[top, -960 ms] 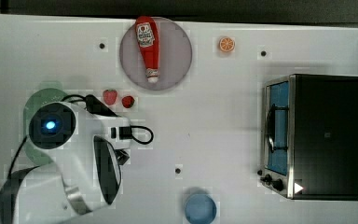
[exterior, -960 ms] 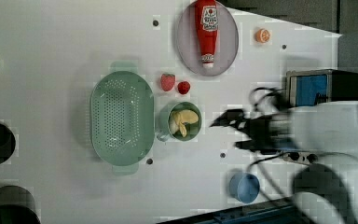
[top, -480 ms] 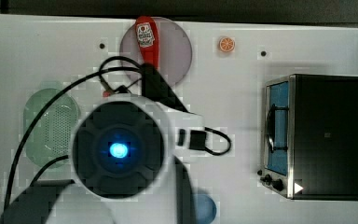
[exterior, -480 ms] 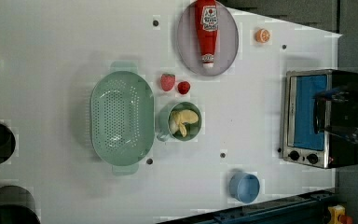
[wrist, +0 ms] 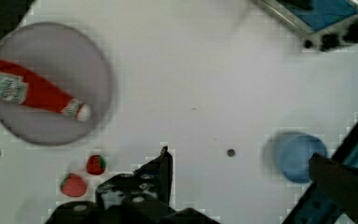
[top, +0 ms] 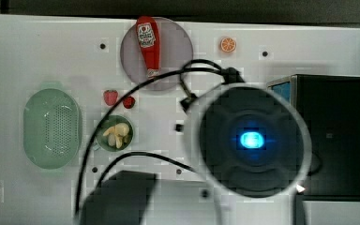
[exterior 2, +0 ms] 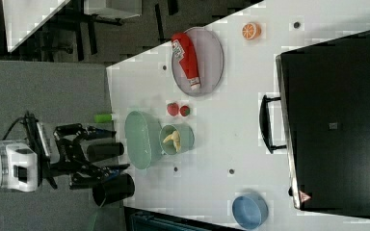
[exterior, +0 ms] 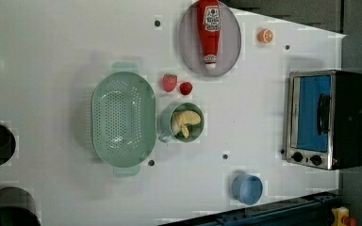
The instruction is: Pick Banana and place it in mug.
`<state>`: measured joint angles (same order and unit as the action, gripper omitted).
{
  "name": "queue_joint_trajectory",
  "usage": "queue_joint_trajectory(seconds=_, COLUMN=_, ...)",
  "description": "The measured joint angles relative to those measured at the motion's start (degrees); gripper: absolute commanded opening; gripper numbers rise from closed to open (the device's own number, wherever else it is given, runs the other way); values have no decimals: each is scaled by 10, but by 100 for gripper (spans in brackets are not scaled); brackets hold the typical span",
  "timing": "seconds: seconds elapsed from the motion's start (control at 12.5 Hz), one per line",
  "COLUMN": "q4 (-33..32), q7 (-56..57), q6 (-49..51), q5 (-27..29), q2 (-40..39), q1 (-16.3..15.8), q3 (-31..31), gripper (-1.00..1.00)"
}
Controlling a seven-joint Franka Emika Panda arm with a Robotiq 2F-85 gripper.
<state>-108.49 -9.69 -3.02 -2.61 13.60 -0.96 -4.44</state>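
1. The banana (exterior: pixel 185 123) was a small pale yellow-cream toy of a few stubby curved lobes, with a smooth, matte look.
2. It lay inside the mug (exterior: pixel 196 135), a small round mint-green vessel with a small handle at its 9 o'clock side in the left view.
3. The perforated basket (exterior: pixel 122 120) was a larger oval of pale green, its floor dotted with fine holes and a tab at each end; it stood just beside the mug, at the mug's 9 o'clock in the left view.
4. Two small red strawberries (exterior: pixel 169 83) sat close to the mug, at about its 12 o'clock in the left view.
5. A glossy red ketchup bottle (exterior: pixel 209 28) with a white label lay flat across a round grey plate (exterior: pixel 231 44).
6. A round orange slice (exterior: pixel 265 36) lay at the plate's 3 o'clock in the left view.
7. A boxy toaster oven (exterior: pixel 325 120) showed a blue glass door and dark knobs.
8. A smooth round blue cup (exterior: pixel 247 189) stood on the white table (exterior: pixel 52 37).
9. The gripper (exterior 2: pixel 120 149) was a black, angular two-finger tool on a white wrist; in the right view its fingers stood spread apart and empty.
10. In the right view the banana in the mug lay at the gripper's 3 o'clock, well apart from it, with the basket between them.
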Motion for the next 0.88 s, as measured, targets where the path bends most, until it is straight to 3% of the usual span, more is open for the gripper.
queue_joint_trajectory(seconds=0.32, q4=12, q7=4, q6=29, q5=-9, q2=-12, q1=16, q3=3, gripper=100)
queue_joint_trajectory(seconds=0.88, q4=-17, q7=7, q6=7, q5=4, q2=-22, q1=7, q3=23, gripper=100)
